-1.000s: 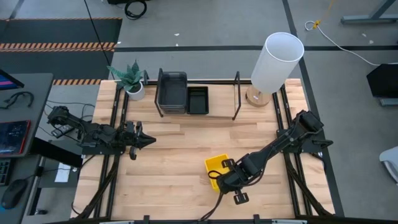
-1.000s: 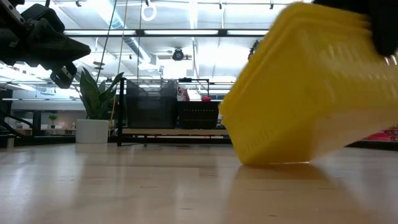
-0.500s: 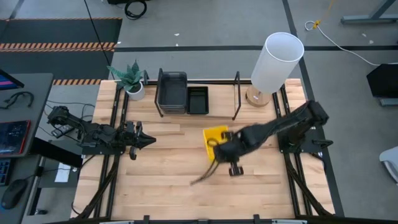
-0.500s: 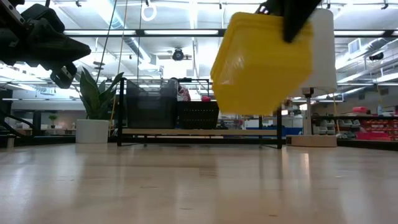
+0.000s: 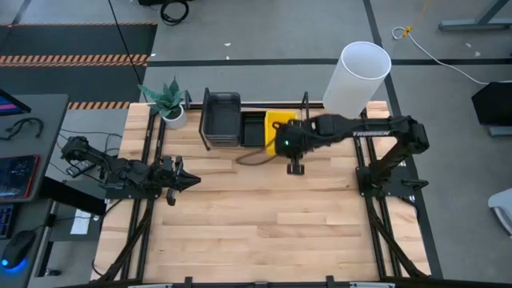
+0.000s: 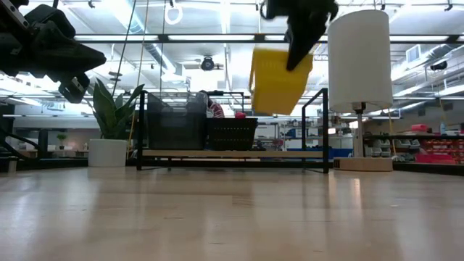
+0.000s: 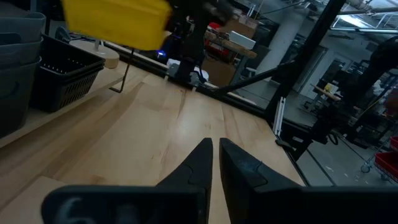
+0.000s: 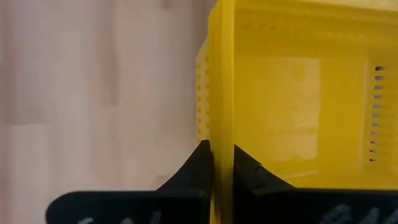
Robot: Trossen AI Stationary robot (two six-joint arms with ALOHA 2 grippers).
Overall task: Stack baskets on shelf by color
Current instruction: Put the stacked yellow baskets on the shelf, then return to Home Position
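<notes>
Now my right jaws (image 5: 282, 142) clamp the yellow basket's (image 5: 278, 128) wall, holding it above the shelf (image 5: 316, 128) at twelve o'clock beside the black baskets (image 5: 254, 129), while my left jaws (image 5: 186, 182) wait together at nine.

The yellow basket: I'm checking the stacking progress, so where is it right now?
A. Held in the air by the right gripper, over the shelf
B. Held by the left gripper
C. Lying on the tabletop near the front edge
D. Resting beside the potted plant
A: the right gripper is shut on the wall of the yellow basket, and the low view shows it hanging clear above the shelf, beside the black baskets.
</notes>
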